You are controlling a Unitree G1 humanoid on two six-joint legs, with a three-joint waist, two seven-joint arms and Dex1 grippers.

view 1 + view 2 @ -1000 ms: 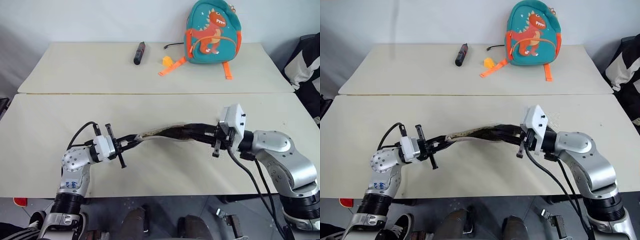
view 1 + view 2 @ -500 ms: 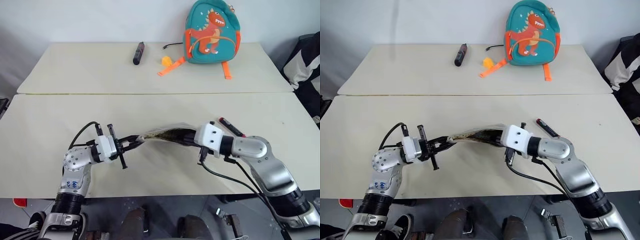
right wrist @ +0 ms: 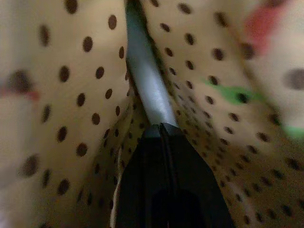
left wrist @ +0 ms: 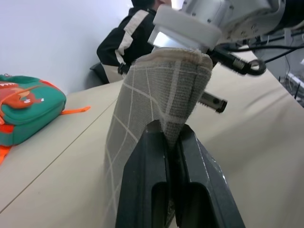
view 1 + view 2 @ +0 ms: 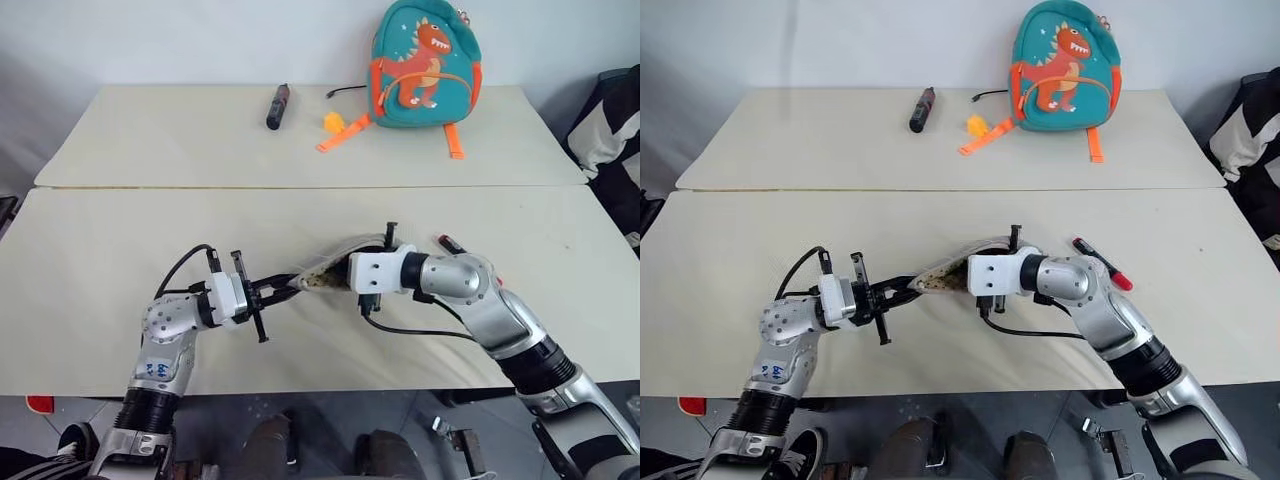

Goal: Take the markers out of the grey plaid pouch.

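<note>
Grey plaid pouch (image 5: 322, 272): soft fabric with thin white grid lines, stretched between the two grippers above the near bench (image 5: 90, 300), its mouth toward the right arm.
Left gripper (image 5: 281, 289): points to the robot's right; in the left wrist view its black jaws are pressed together on a fold of the pouch's end.
Right gripper (image 3: 164, 130): pushed into the pouch mouth; in the head views only its white wrist block shows at the opening.
Right jaws: pressed together, no gap between them, with a slim pale grey-green stick (image 3: 145, 80) running on from their tips; whether they actually grip it I cannot tell.
Pouch lining (image 3: 80, 95): cream with dark dots, wrapped close around the right gripper.
Red-capped marker (image 5: 1101, 264): black barrel, red cap, lying on the near bench just beyond the right forearm, outside the pouch.
Far bench (image 5: 150, 140): holds a teal dinosaur backpack (image 5: 425, 62) with orange straps, a small yellow item (image 5: 333, 122) beside it, and a dark stick (image 5: 277, 105) further to the left.
Person (image 4: 130, 33): in dark clothing with a pale stripe, visible behind the benches in the left wrist view.
</note>
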